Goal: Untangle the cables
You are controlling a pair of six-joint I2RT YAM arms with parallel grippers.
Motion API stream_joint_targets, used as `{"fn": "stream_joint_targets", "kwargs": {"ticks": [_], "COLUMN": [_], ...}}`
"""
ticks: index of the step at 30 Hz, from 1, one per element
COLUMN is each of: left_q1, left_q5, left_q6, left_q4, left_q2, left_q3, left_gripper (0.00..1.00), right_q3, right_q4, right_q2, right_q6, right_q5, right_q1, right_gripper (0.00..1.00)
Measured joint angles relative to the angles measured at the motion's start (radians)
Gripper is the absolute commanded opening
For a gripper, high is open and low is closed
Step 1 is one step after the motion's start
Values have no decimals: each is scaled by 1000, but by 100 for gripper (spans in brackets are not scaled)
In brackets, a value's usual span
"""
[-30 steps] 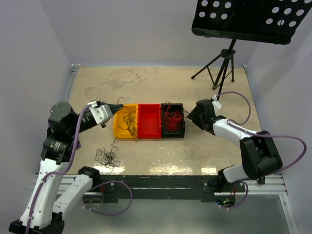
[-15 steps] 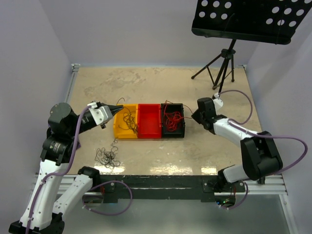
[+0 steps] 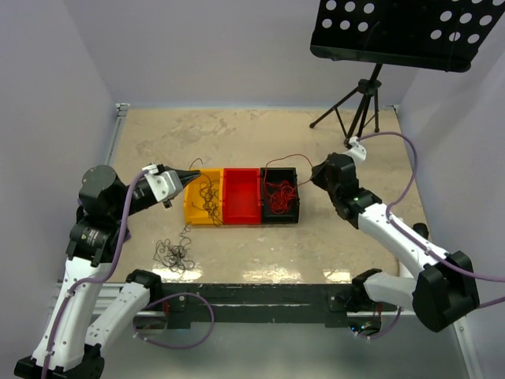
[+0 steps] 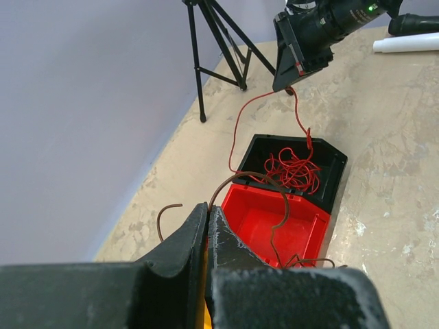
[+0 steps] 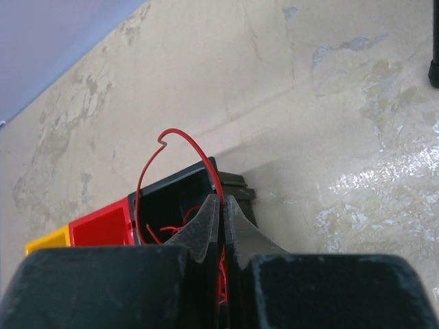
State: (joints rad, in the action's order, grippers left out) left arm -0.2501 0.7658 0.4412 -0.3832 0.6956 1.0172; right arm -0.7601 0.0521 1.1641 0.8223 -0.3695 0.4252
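The right end effector (image 3: 314,175) has its fingers pressed together on one red cable (image 5: 199,154), just beside the far right corner of the black bin (image 3: 280,219). This cable arcs up and runs down into the red tangle (image 3: 280,193) inside that bin. The left end effector (image 3: 192,172), also closed, pinches a brown cable (image 4: 257,175) over the yellow bin (image 3: 192,207). The red bin (image 3: 241,217) sits between the two. A loose dark pile (image 3: 173,254) lies on the counter (image 3: 260,134) near the left arm. A music stand (image 3: 359,106) stands at the far right.
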Motion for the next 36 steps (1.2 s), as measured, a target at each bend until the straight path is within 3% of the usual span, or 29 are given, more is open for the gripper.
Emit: {"fn": "stream_joint_targets", "kwargs": {"ticks": [7, 15, 20, 26, 36], "left_q1": [0, 0, 0, 0, 0], "left_q5": [4, 9, 16, 17, 19], "left_q6": [0, -1, -5, -14, -16], "left_q4": [0, 0, 2, 10, 17], "left_q2": [9, 12, 17, 20, 16], "left_q3": [0, 0, 0, 0, 0], "left_gripper": [0, 0, 0, 0, 0], "right_q3": [-16, -20, -27, -29, -81], "right_q4": [91, 280, 348, 424, 478], "right_q2": [21, -58, -170, -161, 42], "right_q6": [-15, 111, 158, 180, 179], "right_q5": [-114, -243, -269, -264, -268], "right_q1": [183, 337, 350, 362, 365], "right_gripper": [0, 0, 0, 0, 0]}}
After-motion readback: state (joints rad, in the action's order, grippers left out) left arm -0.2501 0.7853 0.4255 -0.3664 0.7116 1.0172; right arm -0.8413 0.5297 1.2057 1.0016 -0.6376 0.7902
